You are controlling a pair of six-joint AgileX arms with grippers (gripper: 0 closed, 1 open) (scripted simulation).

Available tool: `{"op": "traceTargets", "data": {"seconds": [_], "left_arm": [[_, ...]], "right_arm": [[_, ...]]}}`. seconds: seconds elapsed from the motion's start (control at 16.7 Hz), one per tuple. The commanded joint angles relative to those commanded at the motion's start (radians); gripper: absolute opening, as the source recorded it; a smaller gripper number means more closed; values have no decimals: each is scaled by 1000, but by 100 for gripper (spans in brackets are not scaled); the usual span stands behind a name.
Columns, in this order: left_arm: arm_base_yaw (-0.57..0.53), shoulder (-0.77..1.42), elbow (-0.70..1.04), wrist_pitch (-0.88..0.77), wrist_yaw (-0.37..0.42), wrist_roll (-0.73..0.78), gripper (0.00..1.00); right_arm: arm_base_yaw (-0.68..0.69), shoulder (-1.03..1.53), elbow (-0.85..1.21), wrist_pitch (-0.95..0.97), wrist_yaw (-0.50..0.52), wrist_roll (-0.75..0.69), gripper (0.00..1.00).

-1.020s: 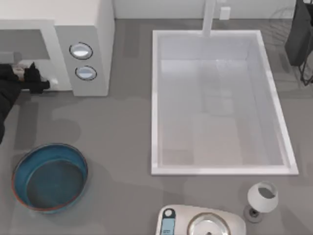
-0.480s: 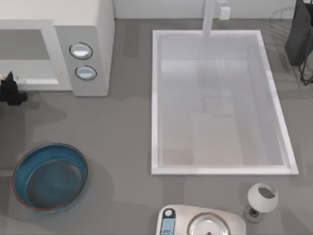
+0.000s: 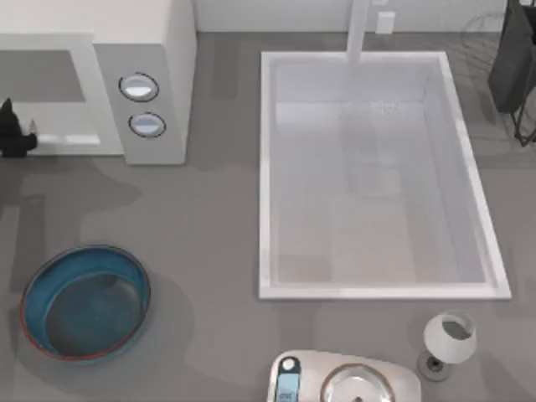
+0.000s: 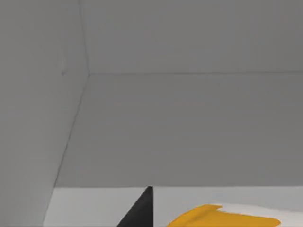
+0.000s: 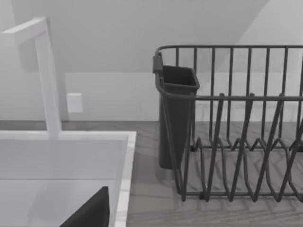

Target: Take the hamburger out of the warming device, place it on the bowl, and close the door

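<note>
The sink (image 3: 377, 176) fills the right half of the counter, its faucet (image 3: 358, 29) at the far edge and a dark dish rack (image 5: 232, 123) beyond its far right corner. The warming device (image 3: 142, 50) stands at the far left, two round knobs (image 3: 139, 87) on its side panel and its cavity open to the front; the door cannot be made out in these views. The blue bowl (image 3: 85, 301) sits near the front left, well apart from the cavity and with nothing in it. A silver scale (image 3: 343, 381) and a small white cup (image 3: 449, 339) stand at the front right. The left gripper (image 3: 15, 134) is at the mouth of the cavity, at the top view's left edge; its wrist camera looks along the grey cavity floor, with a dark fingertip (image 4: 142, 210) just beside the yellow-orange wrapper of the hamburger (image 4: 222, 218). How far the fingers are spread, and whether they hold the hamburger, I cannot tell. The step in hand looks to be the grasp or withdrawal: keep the wrist level and low, pull straight out clear of the cavity edge, then carry over the bowl's centre before lowering. The right arm is parked by the dish rack.
</note>
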Motion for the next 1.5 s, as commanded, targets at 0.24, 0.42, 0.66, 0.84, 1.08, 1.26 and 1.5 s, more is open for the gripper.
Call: {"op": "traceTargets", "data": {"seconds": [0.24,0.42,0.66,0.84,1.08,1.26,1.5], "left_arm": [[1,-180,12,-197,-2,1,0],[1,-225,16,-243,-2,1,0],[1,-221,14,-240,-3,3,0],[-23,-227,35,-290,-22,-51,0],[-114,-243,111,-483,-96,-260,0],[-214,-250,194,-703,-182,-498,0],[-369,-238,320,-1062,-323,-891,0]], "right_arm": [[0,0,0,0,0,0,100],[0,0,0,0,0,0,100],[0,0,0,0,0,0,100],[0,0,0,0,0,0,100],[0,0,0,0,0,0,100],[0,0,0,0,0,0,100],[0,0,0,0,0,0,100]]}}
